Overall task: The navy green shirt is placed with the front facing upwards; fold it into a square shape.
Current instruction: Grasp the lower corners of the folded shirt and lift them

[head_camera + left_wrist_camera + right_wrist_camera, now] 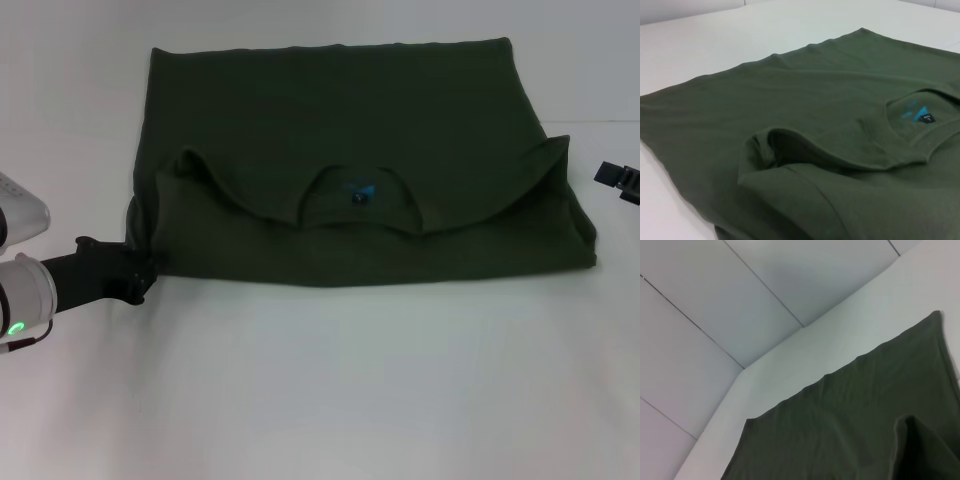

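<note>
At the near left corner of the folded garment, the left gripper (pixel 140 278), a black fingered tool on a white and grey arm with a green light on its wrist, lies low over the table with its tip touching or just beside the cloth's edge; whether its fingers are parted or closed on the fabric cannot be told, since the tip merges with the dark cloth there. The right gripper (pixel 618 181) shows only as a small black tip at the far right edge of the head view, just beside the right side of the garment and apart from it, and how it is set cannot be told either. The navy green shirt (pixel 350 160), a large dark olive cotton T-shirt, lies flat in the middle of the white table (pixel 330 390), folded across itself so that the near part with the collar and both sleeves rests on top of the far part. The round neckline faces up near the middle of the near fold, and inside it sits the small black neck label (pixel 926 118) with blue print beside it. The sleeve edges curve outward to either side of the collar.
</note>
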Robot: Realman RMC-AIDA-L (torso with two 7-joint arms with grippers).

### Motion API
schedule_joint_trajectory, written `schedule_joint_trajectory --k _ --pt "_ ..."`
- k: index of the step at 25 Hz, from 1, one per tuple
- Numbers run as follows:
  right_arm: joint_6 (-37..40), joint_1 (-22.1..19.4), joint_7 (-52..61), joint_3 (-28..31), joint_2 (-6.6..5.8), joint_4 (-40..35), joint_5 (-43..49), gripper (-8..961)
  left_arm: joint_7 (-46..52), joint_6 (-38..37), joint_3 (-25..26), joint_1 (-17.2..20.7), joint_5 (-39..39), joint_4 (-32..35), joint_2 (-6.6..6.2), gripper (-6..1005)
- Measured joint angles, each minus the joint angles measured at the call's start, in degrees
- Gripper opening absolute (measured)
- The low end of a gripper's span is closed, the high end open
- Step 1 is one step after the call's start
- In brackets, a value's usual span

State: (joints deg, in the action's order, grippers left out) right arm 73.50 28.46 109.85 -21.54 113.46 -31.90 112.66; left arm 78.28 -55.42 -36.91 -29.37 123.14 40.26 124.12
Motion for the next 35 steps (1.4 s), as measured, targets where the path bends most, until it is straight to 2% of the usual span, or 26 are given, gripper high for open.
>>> schedule_joint_trajectory --k 8,12,16,17,21,29,35 --pt "0.0 -0.4 0.0 -0.6 -0.39 0.0 0.2 826 0.0 -0.5 0.0 -0.3 0.0 0.0 -0.02 -2" --pt "0.0 -0.5 0.3 -0.7 -0.61 0.0 0.7 826 0.6 -0.6 0.0 -0.2 0.0 0.6 -0.02 -2" --pt "-0.4 -0.1 3.9 -1.0 -1.66 -0.6 5.0 826 2.1 -1.4 0.0 1.1 0.0 3.0 -0.02 -1" --pt "-0.5 0.4 6.1 -1.3 -2.26 -0.6 7.8 826 2.3 -2.0 0.0 1.5 0.0 3.6 -0.07 -1" --pt "-2.2 1.3 8.8 -1.4 -2.78 -0.7 11.3 826 2.4 -3.8 0.2 2.4 0.0 4.5 -0.21 -1" --pt "-7.4 3.7 10.2 -5.3 -2.10 -0.1 13.0 826 2.4 -5.0 0.0 2.7 0.0 4.5 -0.20 -2" --pt "-11.1 5.4 12.0 -11.4 -0.37 0.0 13.1 825 2.4 -5.1 0.0 2.7 0.1 4.5 -0.13 -1"
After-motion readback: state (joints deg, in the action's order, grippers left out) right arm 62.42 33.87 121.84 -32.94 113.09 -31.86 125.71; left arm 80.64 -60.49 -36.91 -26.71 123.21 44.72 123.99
